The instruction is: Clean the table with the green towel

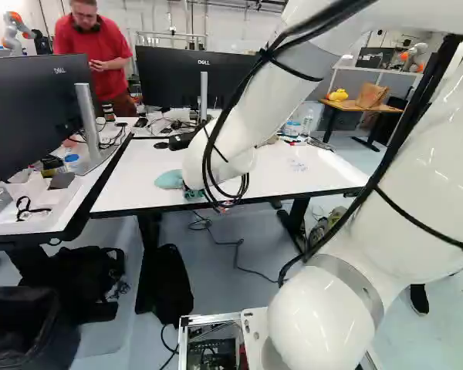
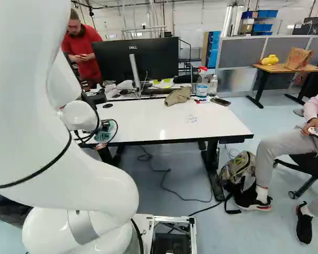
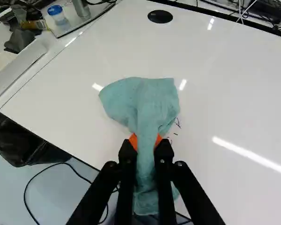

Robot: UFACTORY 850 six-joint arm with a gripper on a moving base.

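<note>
Nearest, at the near edge of the table (image 2: 153,116), the green towel (image 3: 143,101) is held bunched in the gripper (image 3: 146,142); the fingers are drawn nearly together, only the gathered cloth being left between the orange pads (image 3: 133,140). Its loose end is fanned out over the tabletop; how firmly it is pressed there cannot be told. Small dark marks (image 3: 178,123) are seen on the table's near part.

Wiping is judged to be the step in hand. The fan should be kept flat under light, even pressure and drawn in overlapping strokes, so that the table is not scraped by hard fingertips. At the near edge the cloth could be folded under.

Farther in, the faint writing (image 2: 192,118) on the table's right half should be rubbed too. Along the far edge, the black disc (image 3: 159,16), brown cloth (image 2: 178,96) and spray bottle (image 2: 202,84) should be skirted.
</note>
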